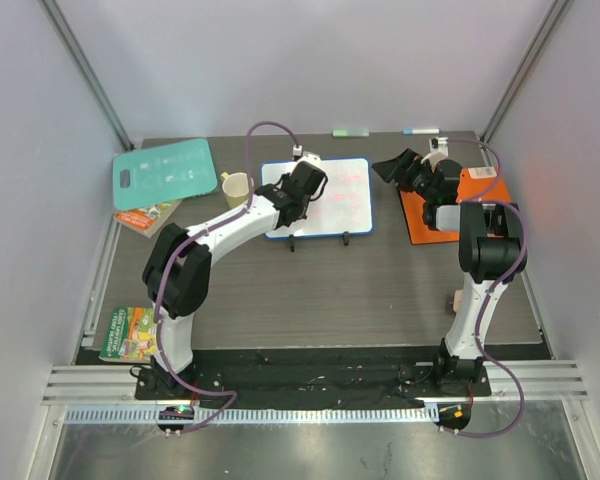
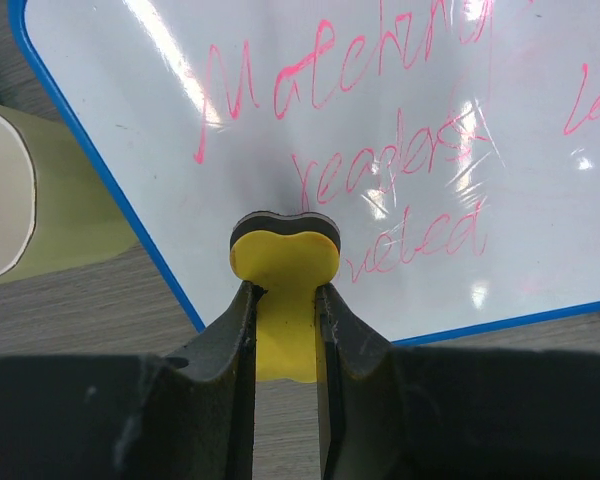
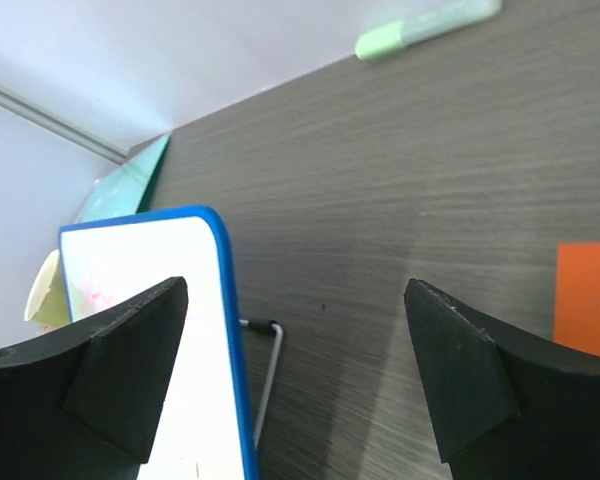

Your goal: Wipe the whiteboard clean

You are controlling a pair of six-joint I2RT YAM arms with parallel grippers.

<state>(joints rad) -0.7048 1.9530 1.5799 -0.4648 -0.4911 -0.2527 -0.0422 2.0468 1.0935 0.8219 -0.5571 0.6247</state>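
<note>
The whiteboard [image 1: 330, 200] stands propped up in the middle of the table, blue-framed, with red writing. In the left wrist view it [image 2: 400, 120] fills the top of the frame, the writing still on it. My left gripper [image 1: 302, 190] is over the board's left part, shut on a yellow eraser [image 2: 284, 262] with a black felt face. My right gripper [image 1: 395, 163] is open and empty just right of the board. In the right wrist view the board's corner [image 3: 150, 330] sits beside my left finger [image 3: 120, 370].
A cream cup [image 1: 236, 188] stands just left of the board. A teal cutting board [image 1: 165, 172] and a book [image 1: 146, 215] lie at back left. An orange folder [image 1: 480, 215] lies under my right arm. Markers [image 1: 350, 131] lie along the back edge. Another book [image 1: 128, 334] is at front left.
</note>
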